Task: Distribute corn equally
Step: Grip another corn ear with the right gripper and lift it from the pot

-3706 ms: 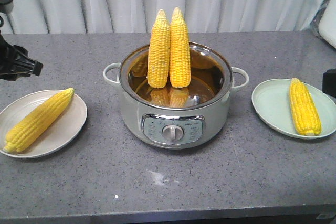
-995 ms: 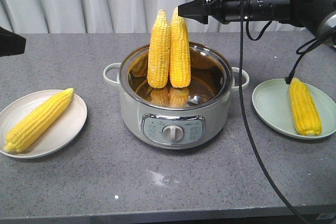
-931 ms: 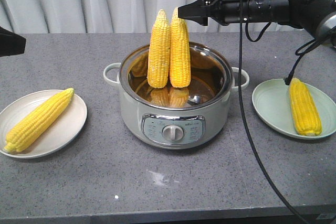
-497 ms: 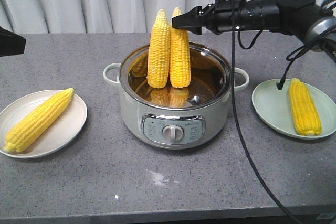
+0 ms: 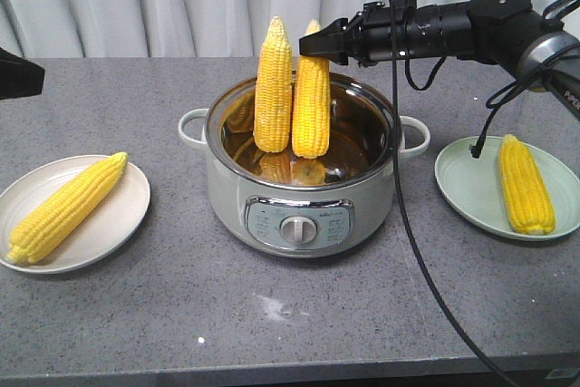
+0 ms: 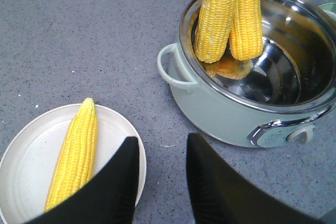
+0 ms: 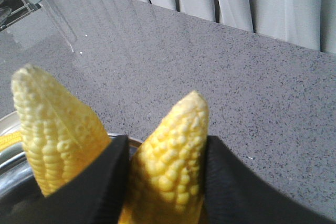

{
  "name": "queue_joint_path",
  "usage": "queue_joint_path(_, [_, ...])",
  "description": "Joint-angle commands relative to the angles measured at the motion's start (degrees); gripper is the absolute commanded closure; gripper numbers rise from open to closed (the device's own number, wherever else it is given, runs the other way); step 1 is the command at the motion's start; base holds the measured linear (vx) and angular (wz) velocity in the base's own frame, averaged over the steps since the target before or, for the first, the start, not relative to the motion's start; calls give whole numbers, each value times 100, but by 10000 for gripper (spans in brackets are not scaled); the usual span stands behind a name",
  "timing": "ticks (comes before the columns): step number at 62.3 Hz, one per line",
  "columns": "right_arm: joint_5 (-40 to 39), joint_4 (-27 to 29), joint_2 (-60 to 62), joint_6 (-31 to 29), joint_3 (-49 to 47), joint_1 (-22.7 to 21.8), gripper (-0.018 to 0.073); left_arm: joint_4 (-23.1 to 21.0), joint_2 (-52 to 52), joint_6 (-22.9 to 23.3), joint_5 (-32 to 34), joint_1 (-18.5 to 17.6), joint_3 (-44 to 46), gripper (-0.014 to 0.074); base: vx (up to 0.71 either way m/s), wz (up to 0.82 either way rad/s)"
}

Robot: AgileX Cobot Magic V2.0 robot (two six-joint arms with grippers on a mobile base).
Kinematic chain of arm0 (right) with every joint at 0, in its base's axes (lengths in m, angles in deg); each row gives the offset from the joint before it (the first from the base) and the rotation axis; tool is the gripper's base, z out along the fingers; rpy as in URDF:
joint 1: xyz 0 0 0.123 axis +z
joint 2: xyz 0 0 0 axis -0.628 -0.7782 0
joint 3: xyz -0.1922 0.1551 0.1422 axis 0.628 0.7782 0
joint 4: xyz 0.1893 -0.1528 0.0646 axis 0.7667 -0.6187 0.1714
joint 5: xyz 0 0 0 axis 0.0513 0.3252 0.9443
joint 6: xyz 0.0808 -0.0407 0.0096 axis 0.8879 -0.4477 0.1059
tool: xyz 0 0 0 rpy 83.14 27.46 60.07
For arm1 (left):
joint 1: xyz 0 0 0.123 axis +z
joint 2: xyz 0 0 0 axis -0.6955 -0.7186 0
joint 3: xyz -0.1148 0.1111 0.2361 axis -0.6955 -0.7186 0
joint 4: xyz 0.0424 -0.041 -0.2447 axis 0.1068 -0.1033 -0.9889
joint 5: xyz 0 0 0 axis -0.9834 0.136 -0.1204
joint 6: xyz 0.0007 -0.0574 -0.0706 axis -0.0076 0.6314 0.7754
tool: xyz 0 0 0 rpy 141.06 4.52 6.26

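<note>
— Check the right gripper point(image 5: 313, 43) first: pinched on what?
— Closed on the pale tip of the right-hand cob point(image 5: 312, 101), a pad on each flank. Upright in the pot point(image 5: 299, 201), just at 3 o'clock of the second cob point(image 5: 274, 88) and touching it.
— And the left gripper point(image 6: 163, 139)?
— Partly open, holding nothing, hovering by the edge of the white plate point(image 6: 31, 156) at 9 o'clock of the pot.
— Best way to lift?
— Pull straight up toward 12 o'clock until clear of the steel rim. Avoid dragging against the neighbour, likely to topple. Grip firmly and watch for slip on such a narrow taper.
— Then where?
— Probably across to 3 o'clock, onto the green plate point(image 5: 462, 178) beside the lone cob point(image 5: 526, 183). Leave the other for the 9 o'clock plate and its single cob point(image 5: 68, 206).
</note>
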Motion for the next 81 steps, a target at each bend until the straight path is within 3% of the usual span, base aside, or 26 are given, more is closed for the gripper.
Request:
queue_joint_path(1, [-43,261,333,-32,-172,-33,426,-154,111,7,312,-5,127,381,0,0])
queue_joint_path(9, [-43,261,333,-38,-172,-33,573,-154,111,7,312,-5,127,381,0,0])
queue_joint_path(28, [-58,462,458,-162,-172,-52,568,-154,111,7,317,-5,127,381,0,0])
queue_joint_path(54, [-131,288,1016,-332,-172,-62,565,-154,111,7,317,-5,127,381,0,0])
queue_joint_path(73, [340,253,2137,0,-172,-174,564,-154,111,7,317,-5,127,381,0,0])
queue_joint_path(81, [617,-207,2810,492,-172,-174,564,-154,111,7,317,-5,127,381,0,0])
